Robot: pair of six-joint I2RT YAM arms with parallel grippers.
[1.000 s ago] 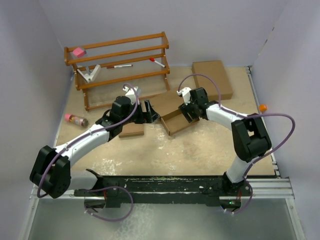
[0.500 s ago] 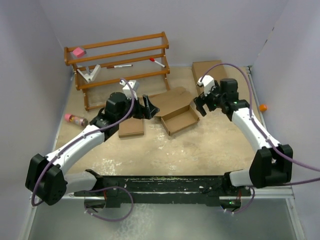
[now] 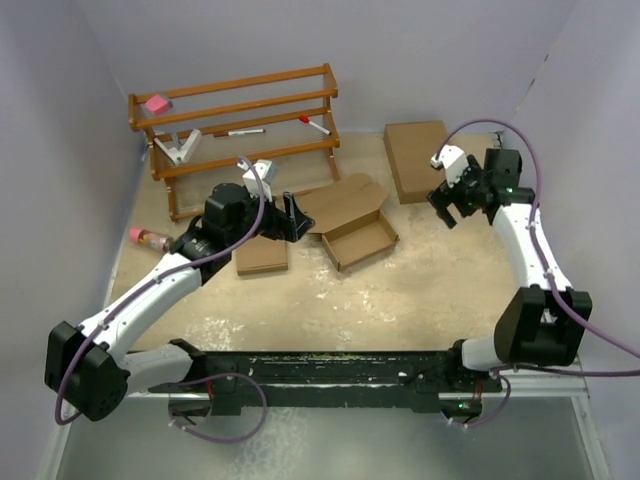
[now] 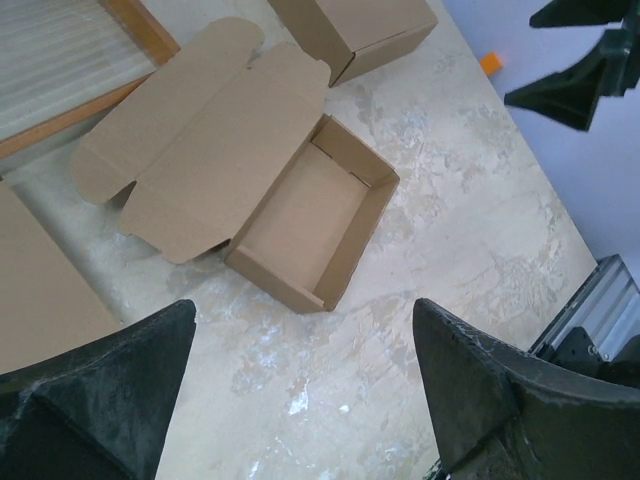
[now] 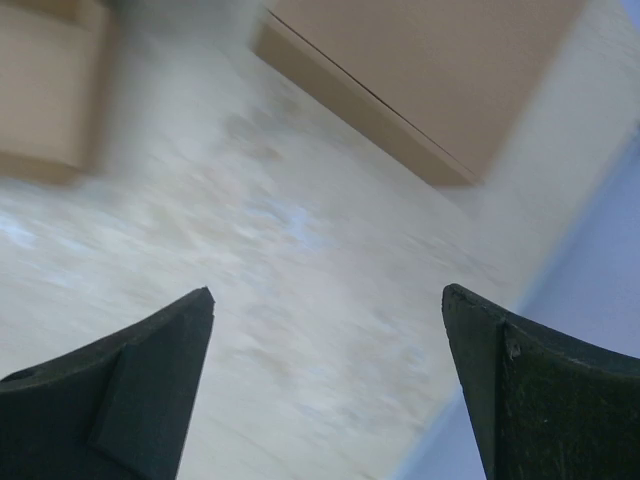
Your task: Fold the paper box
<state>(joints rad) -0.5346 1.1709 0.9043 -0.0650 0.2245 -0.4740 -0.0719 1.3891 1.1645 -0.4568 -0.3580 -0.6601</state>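
The paper box (image 3: 356, 224) lies mid-table, partly folded. Its tray (image 3: 362, 241) stands with walls up, and the lid with its rounded flaps (image 3: 343, 199) lies open flat behind it. My left gripper (image 3: 293, 217) hovers just left of the box, open and empty. In the left wrist view the box (image 4: 300, 215) lies just ahead of the gripper (image 4: 303, 310). My right gripper (image 3: 451, 205) hangs well to the right of the box, open and holding nothing. In the right wrist view only bare table shows between that gripper's (image 5: 328, 292) fingers.
A large flat brown box (image 3: 418, 158) lies at the back right, also in the right wrist view (image 5: 430, 70). A smaller brown box (image 3: 262, 256) sits under my left arm. A wooden rack (image 3: 235, 130) with small items stands back left. A pink-capped bottle (image 3: 150, 238) lies at the left edge.
My right arm has pulled away from the box, swinging right toward the wall, and its jaws have opened wide. The left gripper has risen slightly.
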